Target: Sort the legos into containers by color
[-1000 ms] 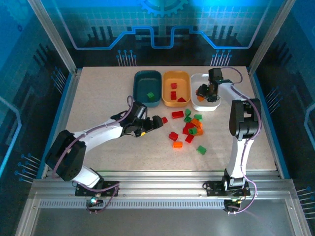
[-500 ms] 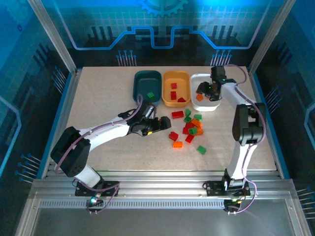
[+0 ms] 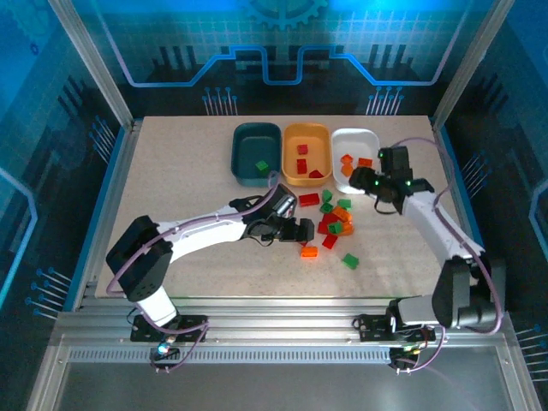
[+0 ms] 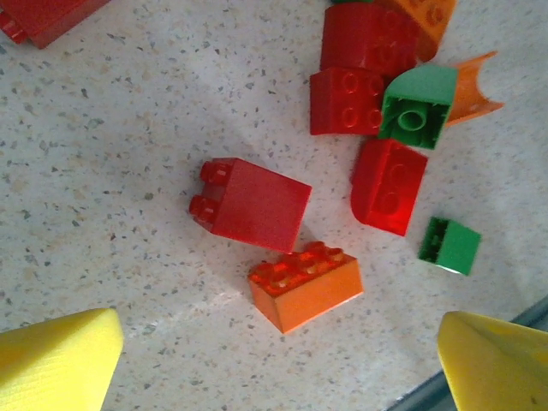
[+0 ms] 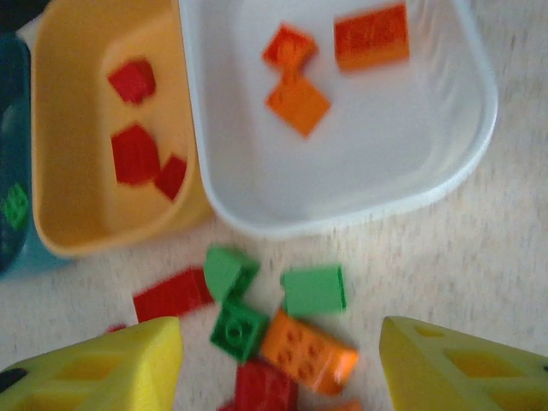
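Loose red, orange and green legos [image 3: 336,219] lie in a pile mid-table. My left gripper [image 3: 300,229] hovers open at the pile's left edge. In the left wrist view an orange brick [image 4: 306,285] and a red brick [image 4: 251,204] lie just beyond the left gripper [image 4: 278,368], with nothing between the fingertips. My right gripper [image 3: 358,182] stands open over the pile's far side, by the white tray [image 3: 355,132]. Between the right gripper's [image 5: 281,368] yellow fingers [image 5: 94,368] an orange brick [image 5: 308,351] lies on the table, ungripped. The white tray [image 5: 402,154] holds three orange bricks.
The orange tray [image 3: 306,135] holds three red bricks, and the teal tray [image 3: 255,134] holds a green one. The three trays stand side by side at the table's back. A separate orange brick [image 3: 309,252] and a green brick [image 3: 350,260] lie nearer the front.
My left gripper has slid right up to the pile. My right gripper has come back out of the white tray toward the pile with wider jaws, and three orange bricks show in the tray.
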You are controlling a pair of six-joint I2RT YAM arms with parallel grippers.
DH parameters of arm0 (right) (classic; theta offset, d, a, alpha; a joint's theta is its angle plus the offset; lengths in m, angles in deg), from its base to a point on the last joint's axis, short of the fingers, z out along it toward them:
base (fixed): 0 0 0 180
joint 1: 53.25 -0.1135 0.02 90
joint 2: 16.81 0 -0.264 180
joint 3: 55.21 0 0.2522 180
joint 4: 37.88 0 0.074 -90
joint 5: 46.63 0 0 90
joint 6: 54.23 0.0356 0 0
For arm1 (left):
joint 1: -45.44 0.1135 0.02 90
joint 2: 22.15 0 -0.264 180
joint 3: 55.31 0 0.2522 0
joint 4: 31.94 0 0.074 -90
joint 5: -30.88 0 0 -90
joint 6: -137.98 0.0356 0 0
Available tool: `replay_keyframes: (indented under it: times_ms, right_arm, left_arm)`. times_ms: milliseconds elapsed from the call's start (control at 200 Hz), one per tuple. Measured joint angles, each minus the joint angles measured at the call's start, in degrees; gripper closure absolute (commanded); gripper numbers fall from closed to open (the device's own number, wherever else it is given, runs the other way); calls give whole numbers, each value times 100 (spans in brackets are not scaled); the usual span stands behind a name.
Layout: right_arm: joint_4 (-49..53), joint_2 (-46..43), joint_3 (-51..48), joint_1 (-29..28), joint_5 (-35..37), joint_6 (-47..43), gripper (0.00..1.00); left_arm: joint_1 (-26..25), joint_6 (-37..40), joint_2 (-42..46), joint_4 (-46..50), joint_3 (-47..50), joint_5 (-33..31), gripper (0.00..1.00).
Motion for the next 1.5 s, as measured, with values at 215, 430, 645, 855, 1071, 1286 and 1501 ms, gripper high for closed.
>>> replay_keyframes:
  times_ms: [215,430,645,855,1071,1286,1501]
  right_arm:
    - [-92,-1097,-1486,-146,297,260,36]
    - [-98,-1331,-1862,-144,426,282,36]
    - [-273,-1399,-2124,-142,518,302,36]
    - [-461,-1399,-2175,-136,614,345,36]
    - [-503,-1399,-2225,-136,704,374,36]
    - [-505,-1399,-2225,-136,717,389,36]
    - [-505,-1399,-2225,-136,717,389,36]
  left_arm:
    - [-203,549,-715,323,-708,-450,13]
    - [-216,1266,-1228,697,-1270,-946,12]
    - [-219,1707,-1305,765,-1290,-1025,13]
    - [-219,1851,-1419,476,-1220,-1010,18]
    - [-219,1939,-1764,402,-1226,-955,22]
    - [-219,1991,-1845,358,-1231,-964,36]
    - [-212,1974,-1906,341,-1237,-1123,52]
